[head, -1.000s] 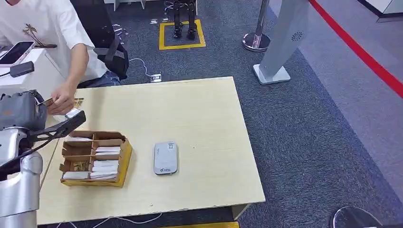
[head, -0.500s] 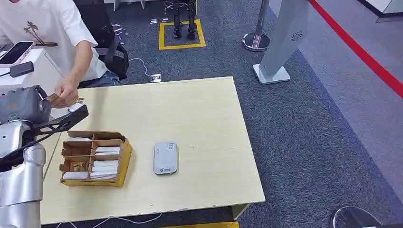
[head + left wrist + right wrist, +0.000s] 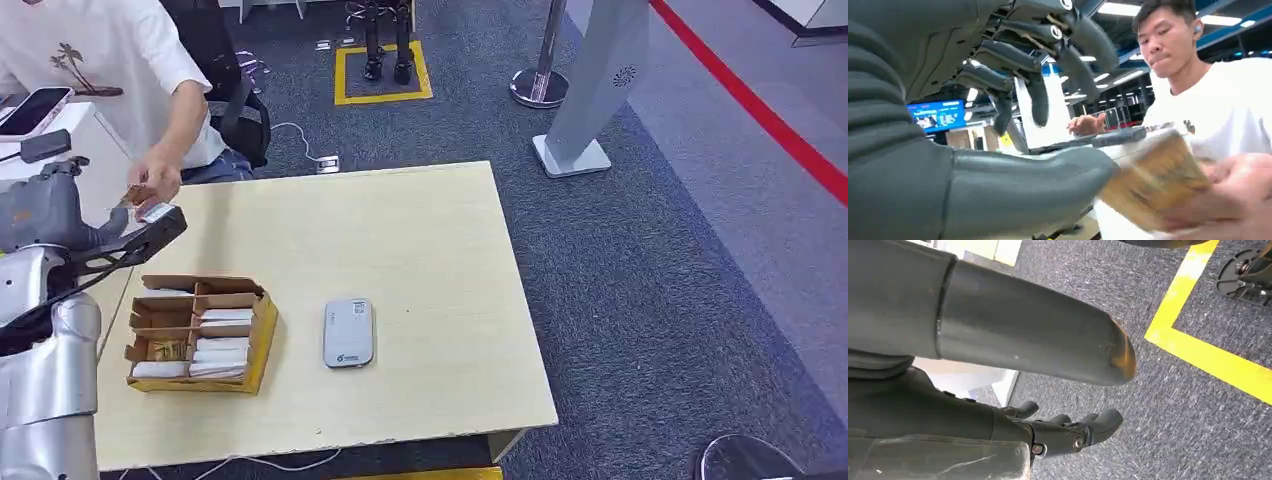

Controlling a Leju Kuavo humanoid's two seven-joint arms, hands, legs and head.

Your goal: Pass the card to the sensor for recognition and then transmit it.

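You are at the handover, the last step: your left hand (image 3: 120, 235) is raised at the far left corner of the worktop (image 3: 420, 260), reaching toward the person (image 3: 110, 60) seated beyond it. In the left wrist view the card (image 3: 1153, 175) is blurred, lying against the tip of your thumb while the person's hand (image 3: 1243, 195) grips its other end; your dark fingers (image 3: 1038, 100) are spread well apart above the thumb and touch nothing. So I judge the card already given over, or very nearly so, and your left hand as holding nothing. In the head view the person's hand (image 3: 155, 185) sits just beyond your fingertips with the card in it.

The sensor (image 3: 348, 333), a pale flat reader, lies on the worktop nearer you, just right of the cardboard tray (image 3: 262, 330) with its compartments of cards. Your right hand (image 3: 1068, 432) hangs over the carpet, fingers loosely curled, holding nothing.

Next, keep the fingers apart and draw the arm back toward you without catching the tray; make sure the thumb is clear of the card first.

Against the picture of a second ago, your left hand has moved farther and a little right, and the person's hand is still right at your fingertips, gripping the card; tray and sensor lie as they did
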